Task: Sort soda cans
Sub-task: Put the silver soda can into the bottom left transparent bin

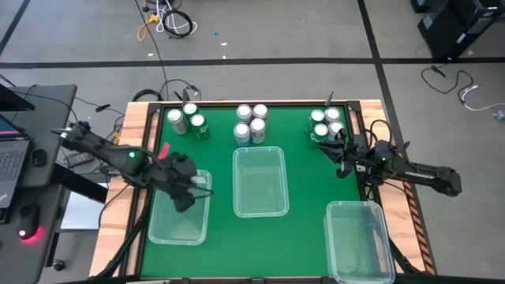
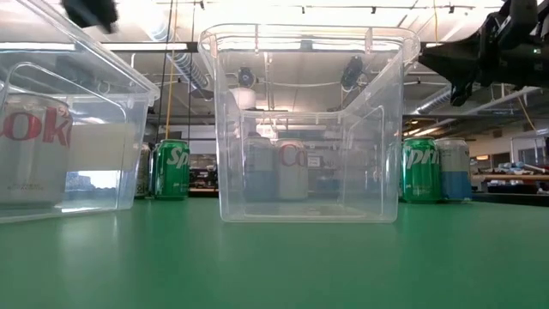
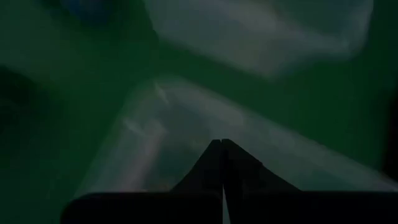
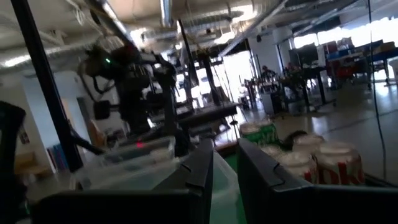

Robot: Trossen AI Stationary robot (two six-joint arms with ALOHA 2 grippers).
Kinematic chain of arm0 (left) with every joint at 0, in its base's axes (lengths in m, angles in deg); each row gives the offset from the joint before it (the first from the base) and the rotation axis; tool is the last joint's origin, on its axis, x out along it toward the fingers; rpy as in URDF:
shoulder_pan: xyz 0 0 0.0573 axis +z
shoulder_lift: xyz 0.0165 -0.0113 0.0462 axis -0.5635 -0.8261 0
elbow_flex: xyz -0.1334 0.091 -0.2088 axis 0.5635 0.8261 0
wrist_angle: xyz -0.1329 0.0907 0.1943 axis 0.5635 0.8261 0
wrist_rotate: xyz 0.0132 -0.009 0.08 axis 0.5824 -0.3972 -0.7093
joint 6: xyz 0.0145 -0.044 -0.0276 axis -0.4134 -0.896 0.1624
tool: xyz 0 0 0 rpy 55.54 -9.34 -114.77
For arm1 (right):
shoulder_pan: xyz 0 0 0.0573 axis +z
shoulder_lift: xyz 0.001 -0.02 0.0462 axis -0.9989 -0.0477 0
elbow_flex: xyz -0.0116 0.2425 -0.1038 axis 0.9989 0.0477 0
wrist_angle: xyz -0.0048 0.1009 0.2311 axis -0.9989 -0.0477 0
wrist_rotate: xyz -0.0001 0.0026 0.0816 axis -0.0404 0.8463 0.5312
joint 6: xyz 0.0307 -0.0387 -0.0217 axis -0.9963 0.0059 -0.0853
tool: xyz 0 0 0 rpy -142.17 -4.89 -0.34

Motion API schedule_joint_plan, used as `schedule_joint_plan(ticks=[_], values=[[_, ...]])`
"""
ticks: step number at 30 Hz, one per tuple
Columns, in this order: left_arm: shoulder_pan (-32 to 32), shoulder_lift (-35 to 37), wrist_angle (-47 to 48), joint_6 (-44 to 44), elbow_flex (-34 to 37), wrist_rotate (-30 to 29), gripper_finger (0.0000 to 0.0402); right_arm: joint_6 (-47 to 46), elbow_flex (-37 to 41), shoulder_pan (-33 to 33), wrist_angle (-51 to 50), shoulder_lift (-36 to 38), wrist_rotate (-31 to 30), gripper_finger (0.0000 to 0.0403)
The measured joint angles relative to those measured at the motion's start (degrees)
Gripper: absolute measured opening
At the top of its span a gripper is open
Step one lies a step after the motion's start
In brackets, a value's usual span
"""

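Twelve o'clock is the far edge of the flat green desk (image 1: 304,237) seen from above. Most of the small round soda cans with shiny silver tops (image 1: 251,125) stand along that edge in three bunches, at eleven, twelve and one o'clock. One silver-white can with red letters (image 2: 33,142) seems to sit inside the clear plastic bin at eight o'clock (image 1: 162,229), though the arm hides it from above.

The left gripper (image 1: 184,197) hangs over that bin; its jaws are shut tight and hold nothing.

The right gripper (image 1: 340,163) is just beside the one o'clock bunch (image 1: 325,125), on its six o'clock side; its jaws are open only a small crack, with nothing between them.

I think the next job is to pick a can from that bunch. The crack looks too thin for a can, so the jaws should open wide first. The cans stand close together, so the arm should pick the one on the outside, nearest to it. It should go in slowly and straight, so no can gets bumped over; squeeze the can in the middle and lift it straight up; then carry it to the bin for its colour.

The clear middle bin (image 1: 259,154) and the clear bin at five o'clock (image 1: 357,207) look empty.
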Motion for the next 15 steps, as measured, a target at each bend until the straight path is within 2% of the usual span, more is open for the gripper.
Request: schedule_joint_plan(ticks=[3,7,15], values=[[1.7,2.8,-4.9,6.0,0.6,-5.3,0.0000,-0.2,0.0,0.0,2.1,-2.0,0.0,0.0059],[6.7,6.2,-11.7,16.0,2.1,-5.3,0.0000,0.3,-1.8,0.0,2.7,-6.8,0.0,0.0059],[24.7,11.5,-16.3,34.6,2.5,2.0,0.0000,2.1,-7.6,-0.2,6.6,-20.4,-1.7,0.0059]])
